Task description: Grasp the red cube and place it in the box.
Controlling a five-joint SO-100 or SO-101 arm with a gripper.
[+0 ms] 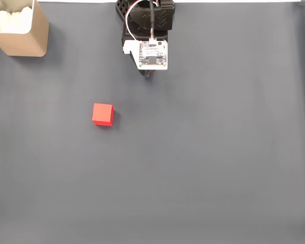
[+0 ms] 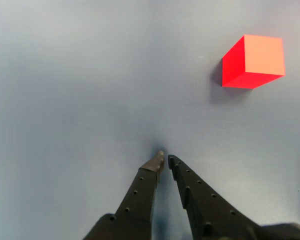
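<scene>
Spanning both views, grey surface (image 1: 218, 168); tan box (image 1: 28, 40) far left in fixed view. Black claw (image 2: 164, 159) pressed together, empty. Red cube (image 2: 252, 60) ahead and right in wrist view, well apart.

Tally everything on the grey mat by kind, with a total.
Red cube: 1
Tan box with white filling: 1
Robot arm, its hand shut and holding nothing: 1
Total: 3
</scene>
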